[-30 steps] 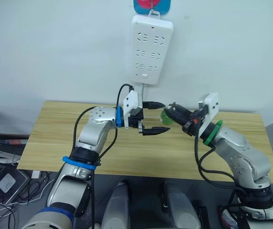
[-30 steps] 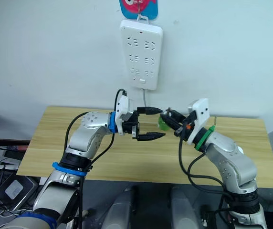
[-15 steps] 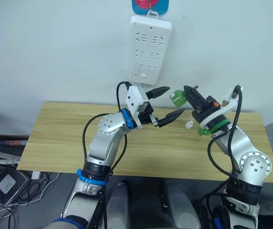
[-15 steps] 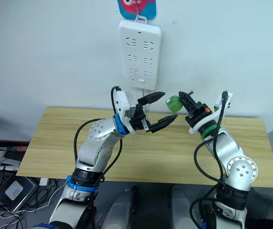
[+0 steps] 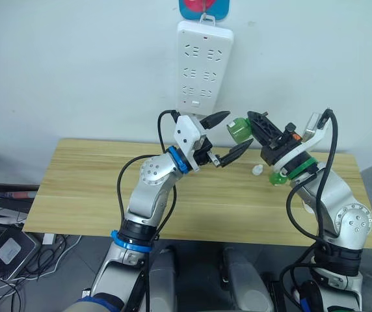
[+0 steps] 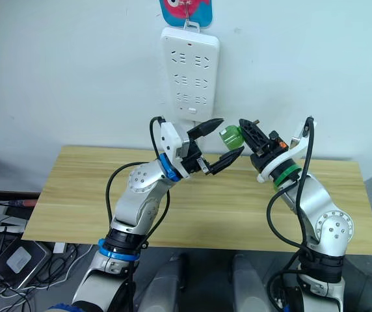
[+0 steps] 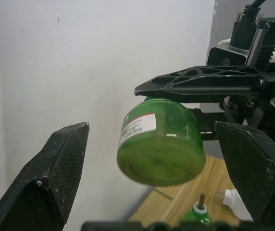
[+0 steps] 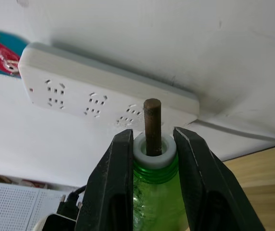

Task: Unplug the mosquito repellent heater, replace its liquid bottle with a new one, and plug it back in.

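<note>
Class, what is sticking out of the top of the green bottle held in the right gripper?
A brown wick rod rises from the white collar of the green plastic bottle; its lower part inside the bottle is hidden.

wooden table [image 5: 75, 188] | small white heater [image 5: 257, 170] (likely) | green bottle [image 7: 195, 212] beside it

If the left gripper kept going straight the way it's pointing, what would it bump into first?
Probably the green liquid bottle held by the right gripper. It sits between the left gripper's open fingers and just ahead, though depth is unclear.
</note>
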Robot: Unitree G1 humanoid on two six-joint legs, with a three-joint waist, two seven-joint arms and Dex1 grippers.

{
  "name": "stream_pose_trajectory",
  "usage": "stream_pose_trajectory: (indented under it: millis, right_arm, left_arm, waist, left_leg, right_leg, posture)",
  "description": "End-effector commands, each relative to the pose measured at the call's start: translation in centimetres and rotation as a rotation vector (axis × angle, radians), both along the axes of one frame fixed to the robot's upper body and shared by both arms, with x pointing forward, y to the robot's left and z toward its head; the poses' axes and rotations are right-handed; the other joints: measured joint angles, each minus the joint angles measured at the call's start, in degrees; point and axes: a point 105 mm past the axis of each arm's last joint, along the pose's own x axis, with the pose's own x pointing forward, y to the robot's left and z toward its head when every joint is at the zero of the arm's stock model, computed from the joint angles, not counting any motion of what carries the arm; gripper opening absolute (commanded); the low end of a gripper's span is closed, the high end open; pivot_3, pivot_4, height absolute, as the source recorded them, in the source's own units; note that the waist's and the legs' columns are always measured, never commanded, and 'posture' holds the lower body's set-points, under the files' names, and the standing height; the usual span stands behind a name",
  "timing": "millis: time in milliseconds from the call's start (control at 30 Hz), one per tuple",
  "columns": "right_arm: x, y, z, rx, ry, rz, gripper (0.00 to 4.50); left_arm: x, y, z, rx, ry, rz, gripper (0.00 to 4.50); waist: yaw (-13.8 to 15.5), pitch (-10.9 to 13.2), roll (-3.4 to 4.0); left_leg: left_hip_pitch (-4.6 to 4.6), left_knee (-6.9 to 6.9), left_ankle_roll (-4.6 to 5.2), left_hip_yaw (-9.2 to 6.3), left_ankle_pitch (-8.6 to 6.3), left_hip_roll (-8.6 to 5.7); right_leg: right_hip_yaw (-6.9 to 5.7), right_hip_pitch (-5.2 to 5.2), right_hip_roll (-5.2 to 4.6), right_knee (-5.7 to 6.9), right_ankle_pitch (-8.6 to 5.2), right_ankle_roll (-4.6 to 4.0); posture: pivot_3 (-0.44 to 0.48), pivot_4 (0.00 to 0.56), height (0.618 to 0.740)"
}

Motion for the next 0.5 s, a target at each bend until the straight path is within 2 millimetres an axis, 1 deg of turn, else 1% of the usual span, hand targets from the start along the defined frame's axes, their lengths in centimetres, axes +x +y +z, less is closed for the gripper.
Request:
stream_pose_trajectory:
  millis: [33,267,300,333,500]
  right_arm:
    - [-1.08,0.20,1.37,0.014,-0.058,0.016,0.87]
    - [-1.39,0.53,1.58,0.021,-0.059,0.029,0.87]
    - [-1.40,0.56,1.59,0.023,-0.058,0.029,0.87]
    - [-1.43,0.60,1.61,0.026,-0.057,0.030,0.87]
    - [-1.42,0.74,1.47,0.025,-0.052,0.033,0.87]
  left_arm:
    - [-0.36,-0.56,0.92,-0.023,-0.041,-0.011,4.50]
    - [-0.16,-0.73,1.02,-0.034,-0.044,-0.011,4.50]
    - [-0.14,-0.77,1.08,-0.035,-0.047,-0.012,4.12]
    - [-0.11,-0.75,1.17,-0.040,-0.049,-0.010,3.96]
    - [-0.15,-0.77,1.43,-0.048,-0.058,-0.008,2.44]
  waist:
    - [-0.06,0.00,0.00]
    - [-0.19,0.00,0.00]
    - [-0.19,0.00,0.00]
    - [-0.18,0.00,0.00]
    - [-0.19,0.00,0.00]
  left_leg:
    - [0.00,0.00,0.00,0.00,0.00,0.00]
    - [0.00,0.00,0.00,-0.01,0.00,0.01]
    - [0.00,0.00,0.00,-0.01,0.00,0.01]
    - [0.00,0.00,0.00,-0.01,0.00,0.01]
    - [0.00,0.00,0.00,-0.01,0.00,0.01]
  right_leg:
    - [0.00,0.00,0.00,0.00,0.00,0.00]
    - [0.00,0.00,0.01,0.00,0.00,0.00]
    - [0.00,0.00,0.01,0.00,0.00,0.00]
    - [0.00,0.00,0.01,0.00,0.00,0.00]
    - [0.01,0.00,0.01,-0.01,0.00,0.00]
  posture:
    - [-0.004,0.285,0.740]
    - [-0.009,0.285,0.740]
    - [-0.008,0.284,0.740]
    - [-0.008,0.284,0.740]
    - [0.000,0.280,0.740]
